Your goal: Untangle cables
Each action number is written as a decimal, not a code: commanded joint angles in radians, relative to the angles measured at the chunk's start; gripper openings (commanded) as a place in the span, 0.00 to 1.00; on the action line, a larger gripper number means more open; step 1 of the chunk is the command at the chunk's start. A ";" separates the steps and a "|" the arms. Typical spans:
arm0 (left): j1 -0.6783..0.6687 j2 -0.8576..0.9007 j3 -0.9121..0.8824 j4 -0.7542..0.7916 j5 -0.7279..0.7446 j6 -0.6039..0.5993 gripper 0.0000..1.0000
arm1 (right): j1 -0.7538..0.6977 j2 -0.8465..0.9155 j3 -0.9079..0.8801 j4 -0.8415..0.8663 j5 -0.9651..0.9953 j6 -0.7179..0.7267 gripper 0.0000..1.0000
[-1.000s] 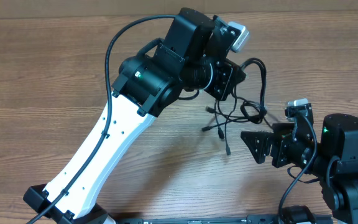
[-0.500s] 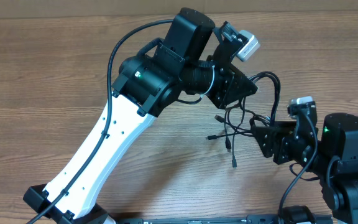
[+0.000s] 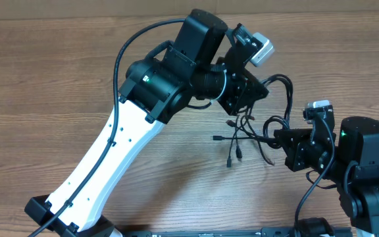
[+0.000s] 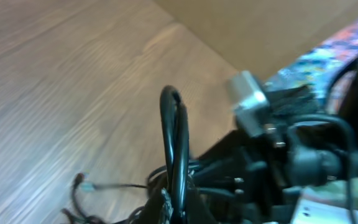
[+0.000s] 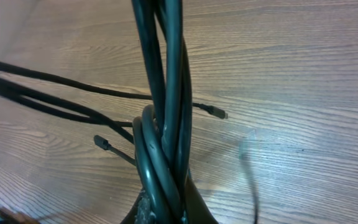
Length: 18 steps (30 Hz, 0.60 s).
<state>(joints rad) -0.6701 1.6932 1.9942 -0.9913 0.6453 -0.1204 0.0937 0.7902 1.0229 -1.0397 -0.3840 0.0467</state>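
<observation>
The cables [image 5: 166, 93] run slack between both arms above the bench [image 3: 58, 79]. The right gripper [image 3: 278, 138] is clamped on the bundle. The left gripper [image 3: 243, 108], close by it, appears closed on the same strands.

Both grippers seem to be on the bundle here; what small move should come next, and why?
Probably ease the right gripper a little away from the left gripper. Both look shut on the cables, which run twisted together between them, while loose plug ends hang over the table; a gentle pull apart may open the tangle.
</observation>
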 commanded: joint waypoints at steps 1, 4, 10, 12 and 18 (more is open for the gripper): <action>0.003 -0.020 0.017 -0.026 -0.169 0.016 0.30 | 0.003 -0.003 0.012 0.002 0.016 -0.003 0.04; 0.003 -0.020 0.017 -0.070 -0.325 0.016 0.80 | 0.003 -0.003 0.012 -0.002 -0.003 -0.003 0.04; 0.003 -0.020 0.017 -0.146 -0.367 0.090 0.94 | 0.003 -0.003 0.012 -0.005 -0.010 -0.003 0.04; 0.002 -0.020 0.017 -0.167 -0.358 0.126 0.89 | 0.003 -0.003 0.012 -0.006 -0.027 -0.003 0.04; 0.002 -0.020 0.017 -0.255 -0.142 0.365 0.71 | 0.003 -0.003 0.012 -0.008 -0.045 -0.003 0.04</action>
<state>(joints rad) -0.6701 1.6932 1.9945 -1.2167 0.3626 0.0803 0.0937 0.7914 1.0229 -1.0489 -0.4038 0.0479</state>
